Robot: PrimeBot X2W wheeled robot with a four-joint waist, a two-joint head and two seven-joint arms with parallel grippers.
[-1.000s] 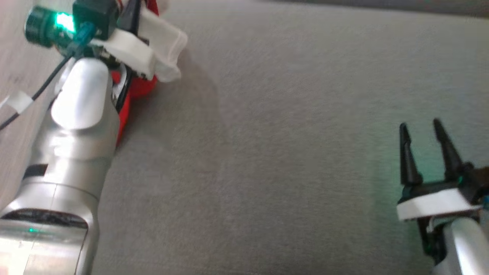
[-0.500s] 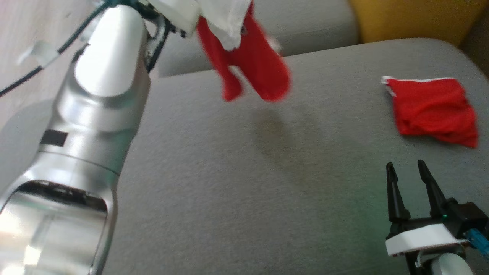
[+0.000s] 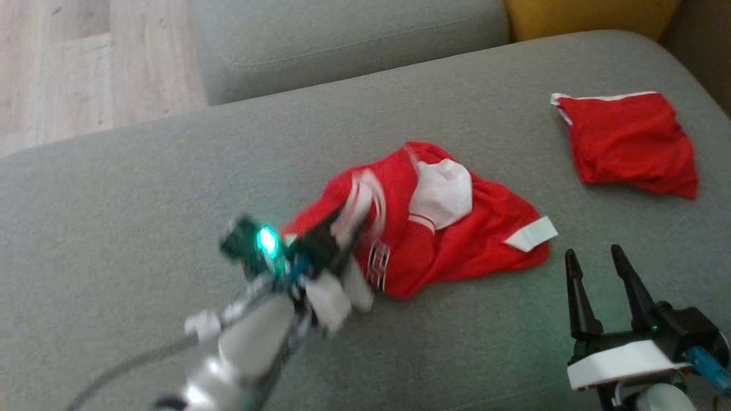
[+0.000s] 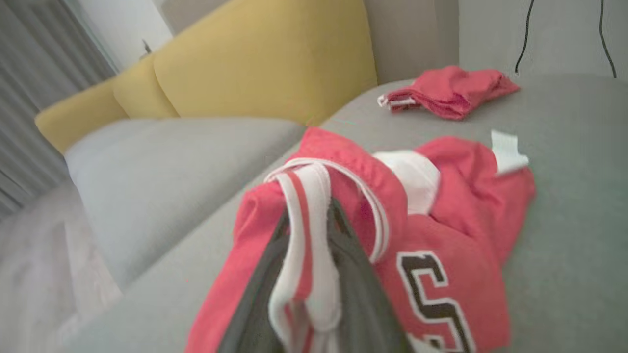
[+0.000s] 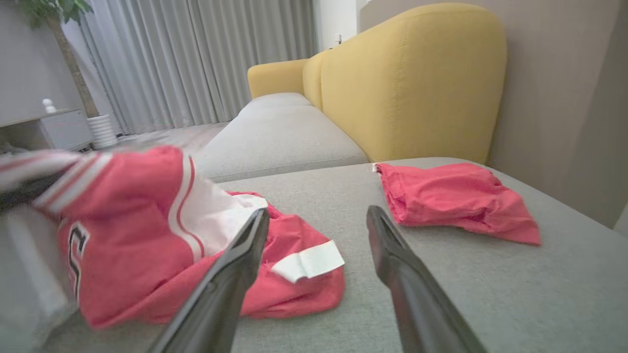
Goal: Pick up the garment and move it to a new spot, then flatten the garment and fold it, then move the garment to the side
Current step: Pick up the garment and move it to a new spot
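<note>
The garment (image 3: 457, 245) is a red jersey with white trim and black lettering, lying crumpled in the middle of the grey sofa seat (image 3: 143, 200). My left gripper (image 3: 342, 222) sits at its left edge, blurred by motion. In the left wrist view the jersey's white-and-red strap (image 4: 306, 235) runs between the two dark fingers, and my left gripper (image 4: 309, 206) is opening to let go of the garment (image 4: 441, 206). My right gripper (image 3: 597, 260) stands open just right of the jersey, nothing between its fingers. The right wrist view shows that gripper (image 5: 316, 213) beside the jersey (image 5: 137, 230).
A second red cloth (image 3: 628, 140), folded, lies at the seat's far right, also seen as the folded cloth (image 5: 456, 201). A yellow backrest (image 5: 417, 83) rises behind it. Another grey cushion (image 3: 342, 40) lies beyond, wooden floor (image 3: 85, 57) at the far left.
The head camera has shifted. The jersey hung in the air from my left gripper; now it rests crumpled on the seat and the left arm has come down. The right gripper stays open.
</note>
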